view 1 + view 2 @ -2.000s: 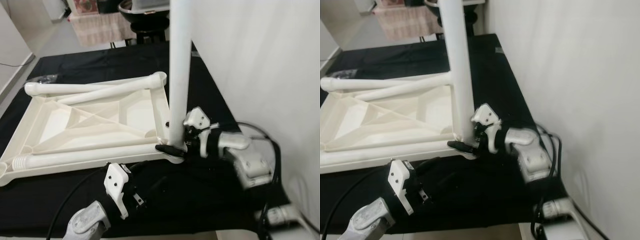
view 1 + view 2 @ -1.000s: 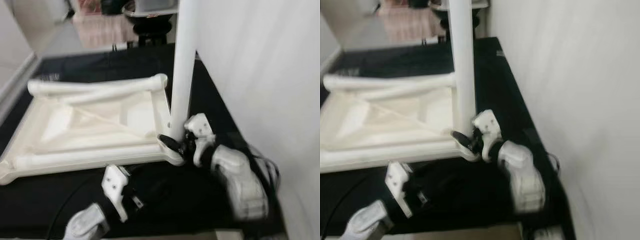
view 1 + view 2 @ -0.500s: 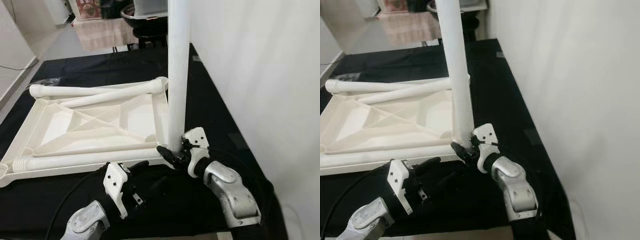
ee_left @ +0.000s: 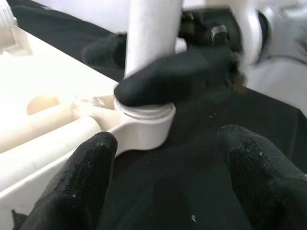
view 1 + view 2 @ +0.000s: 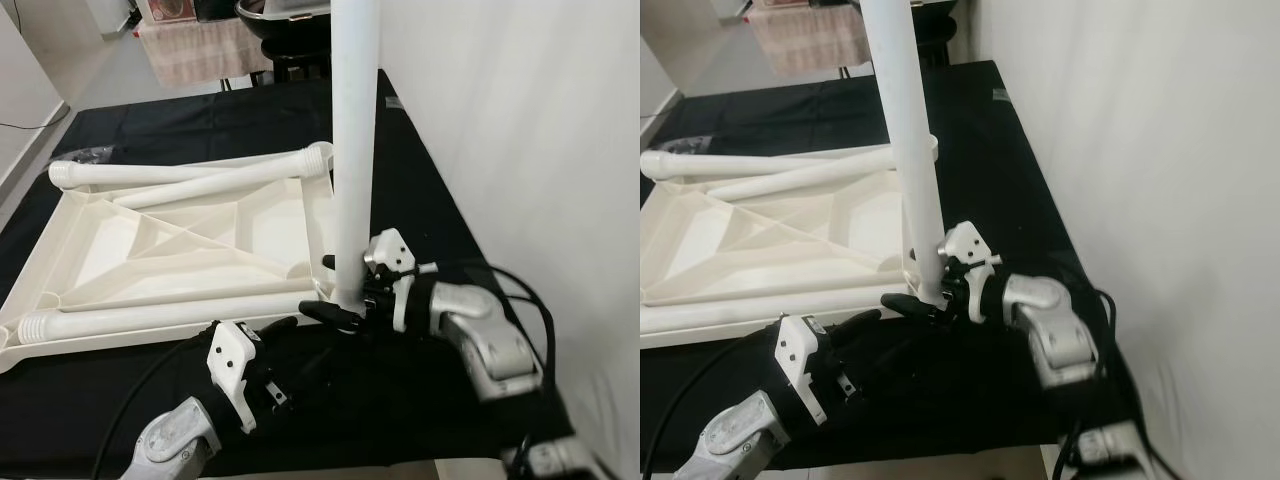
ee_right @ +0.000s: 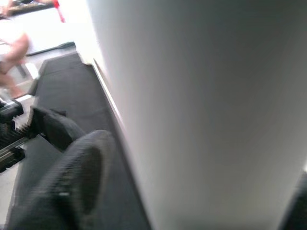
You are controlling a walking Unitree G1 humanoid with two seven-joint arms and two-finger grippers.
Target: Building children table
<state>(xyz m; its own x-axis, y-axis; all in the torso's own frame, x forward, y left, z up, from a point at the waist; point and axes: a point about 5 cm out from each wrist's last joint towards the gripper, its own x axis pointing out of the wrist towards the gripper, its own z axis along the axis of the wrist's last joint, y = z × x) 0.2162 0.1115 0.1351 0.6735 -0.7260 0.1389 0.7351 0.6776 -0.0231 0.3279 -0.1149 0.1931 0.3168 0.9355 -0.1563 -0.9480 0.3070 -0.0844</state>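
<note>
So the right arm has swung back out to the side compared with half a second ago, elbow out toward the wall again, while the right gripper (image 5: 345, 305) is open around the base of the upright white plastic table leg (image 5: 352, 150). To me that looks like the swing back between twisting strokes, screwing the leg down into the round corner socket (image 4: 144, 125) of the upside-down cream plastic tabletop (image 5: 170, 245), which lies flat on the black-covered worktop (image 5: 420, 200). The leg stands pretty much vertical right between the right fingers, just above the socket collar. The left gripper (image 5: 275, 345) sits just in front of that corner, fingers (image 4: 86, 167) spread apart and gripping nothing. Three more white legs lie loose on the tabletop, so plenty left to do.
</note>
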